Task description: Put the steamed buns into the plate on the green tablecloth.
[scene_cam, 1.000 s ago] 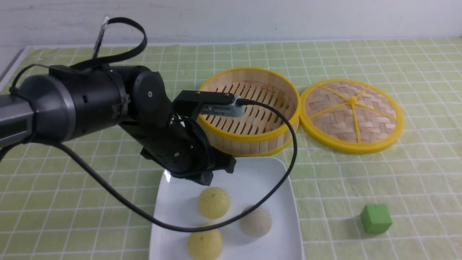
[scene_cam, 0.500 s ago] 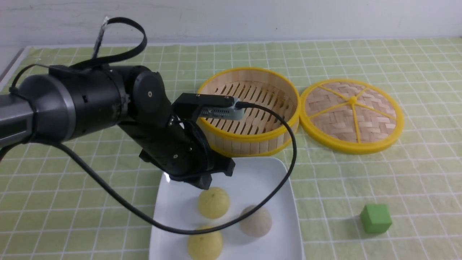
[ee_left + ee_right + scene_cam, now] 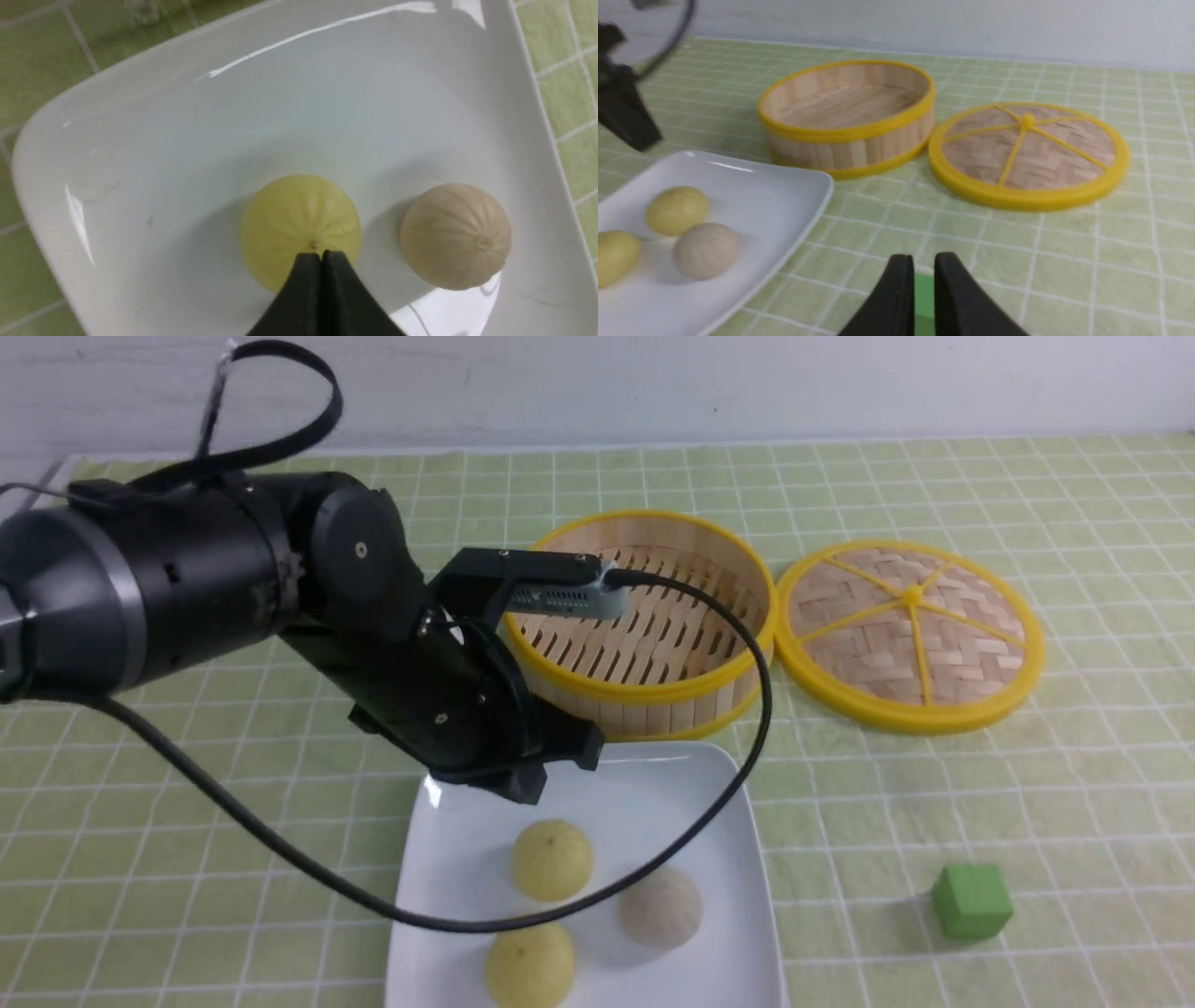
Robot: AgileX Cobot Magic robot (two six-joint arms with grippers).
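Left hand (image 3: 322, 256): closed, over the plate's far part
Right hand (image 3: 924, 257): slightly open, fingertips apart
Yellow steamed buns (image 3: 552, 861) (image 3: 530, 966): both on the plate
Beige steamed bun (image 3: 661, 908): on the plate, near the yellow pair
Plate (image 3: 766, 933): on the green tablecloth (image 3: 859, 821), near side of the bamboo basket (image 3: 644, 714)
Woven lid (image 3: 910, 709): flat, right beside the basket
Green cube (image 3: 973, 901): on the tablecloth, right of the plate

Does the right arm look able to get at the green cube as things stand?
Probably yes: the right fingers point toward the green cube, which sits beside the plate, apart from it, uncovered.
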